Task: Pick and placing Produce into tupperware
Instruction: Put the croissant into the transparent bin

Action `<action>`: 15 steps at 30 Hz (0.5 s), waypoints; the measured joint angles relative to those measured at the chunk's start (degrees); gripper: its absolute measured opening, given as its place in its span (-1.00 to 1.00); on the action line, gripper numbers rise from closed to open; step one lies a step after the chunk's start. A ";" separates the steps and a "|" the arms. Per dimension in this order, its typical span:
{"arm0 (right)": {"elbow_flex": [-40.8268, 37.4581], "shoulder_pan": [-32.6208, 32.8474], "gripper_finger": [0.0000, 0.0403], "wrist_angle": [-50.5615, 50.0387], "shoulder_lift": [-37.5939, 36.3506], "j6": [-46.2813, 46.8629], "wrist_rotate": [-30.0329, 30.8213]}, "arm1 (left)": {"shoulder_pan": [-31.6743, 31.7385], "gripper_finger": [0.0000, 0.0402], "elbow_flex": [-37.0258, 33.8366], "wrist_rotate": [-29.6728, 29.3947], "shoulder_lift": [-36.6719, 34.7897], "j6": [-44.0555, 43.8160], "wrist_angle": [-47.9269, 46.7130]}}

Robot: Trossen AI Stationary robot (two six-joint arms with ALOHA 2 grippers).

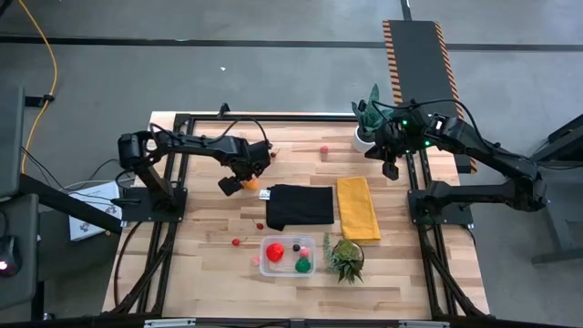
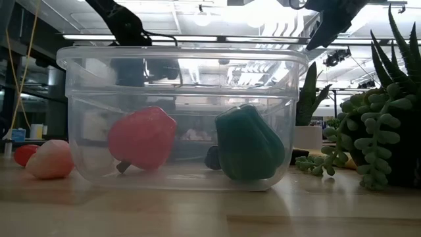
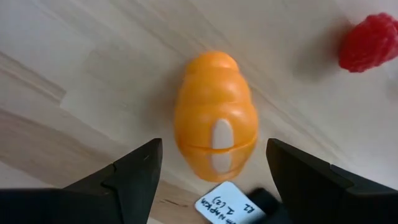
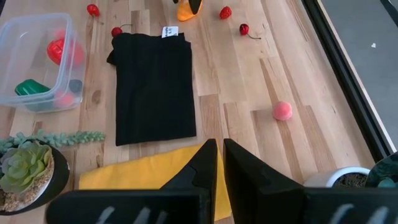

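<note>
Left claw [image 3: 211,180] open w/ orange produce [image 3: 215,129] between fingers.

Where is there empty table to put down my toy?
Bare wood lies between the black cloth and the pink ball, and left of the tupperware. Near the tupperware, succulent and yellow cloth it is crowded.

Both arms are dark, jointed, with black cables looped along the links. Right arm [image 1: 474,146] shows small green lights near the white pot [image 1: 363,138]. Left gripper [image 3: 211,180] fingers are matte black wedges.
</note>
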 joint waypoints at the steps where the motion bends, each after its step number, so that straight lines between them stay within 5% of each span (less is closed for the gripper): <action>1: 0.00 0.00 -0.92 -0.03 0.00 -0.02 0.00 | 0.00 0.37 0.00 0.15 0.21 0.00 0.46; 15: 0.00 0.00 -0.92 -0.07 0.00 -0.02 0.00 | 0.07 0.37 0.00 -1.49 0.40 0.82 -0.54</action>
